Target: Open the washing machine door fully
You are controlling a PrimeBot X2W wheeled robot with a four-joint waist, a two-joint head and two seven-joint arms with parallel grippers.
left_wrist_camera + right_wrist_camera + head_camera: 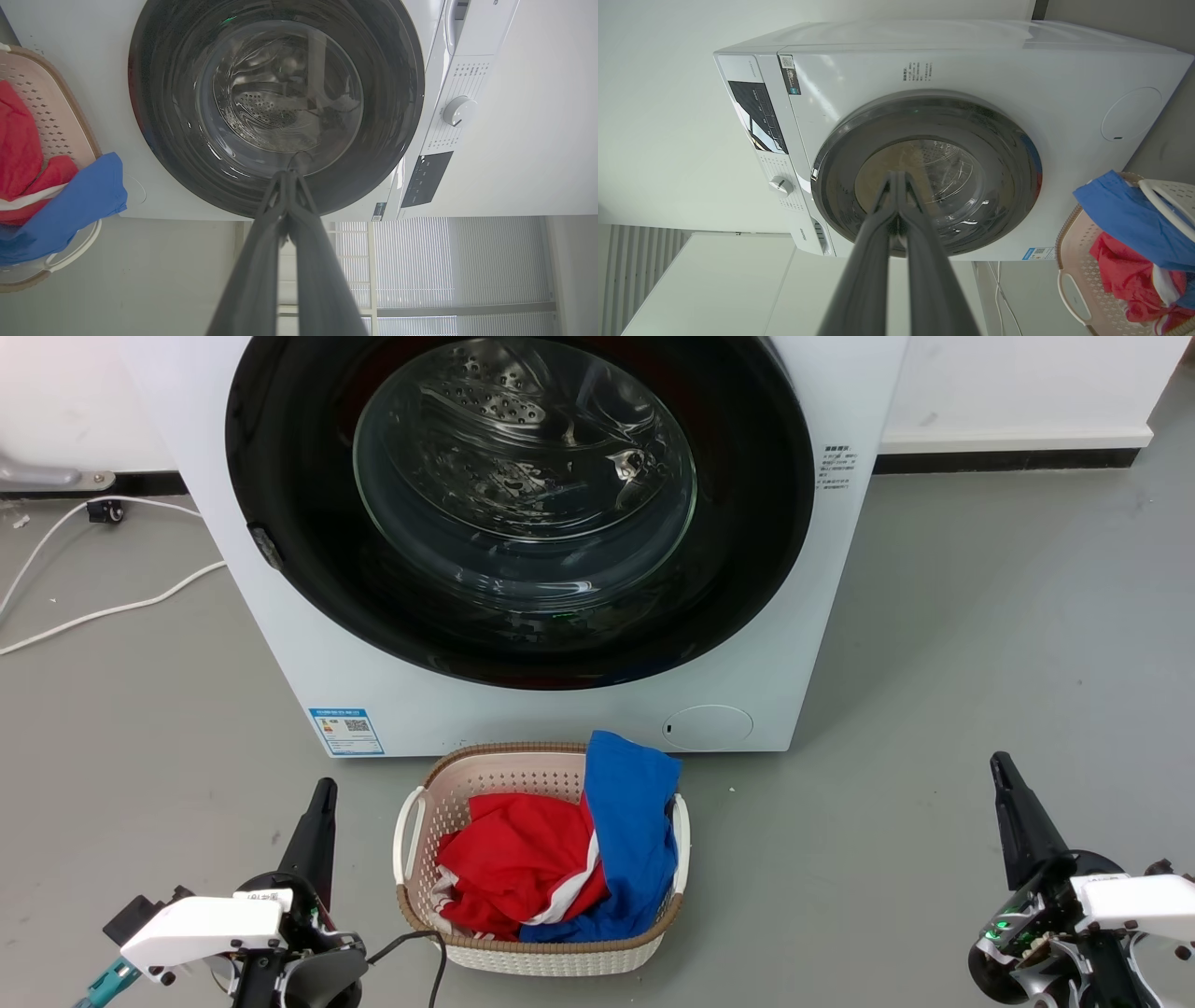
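A: Where is the washing machine door?

B: Shut, lying flat against the front of the washing machine, just above the basket on the floor.

A: And the hands?

B: The left hand and the right hand are both clenched on nothing, fingers pressed together. They sit low on either side of the basket, well apart from the door.

A: How will it handle?

B: Stiff and fairly heavy, I'd judge. The glass bowl adds weight, and it should swing as one rigid piece. The glossy ring looks slippery, so pinching it is no good. The small dark tab on the ring's left edge looks like the place to hook a finger, though I can't tell that it's the catch.

A: The count?

B: One machine, one door, one basket, two hands, and two pieces of laundry in the basket: a red garment and a blue garment.
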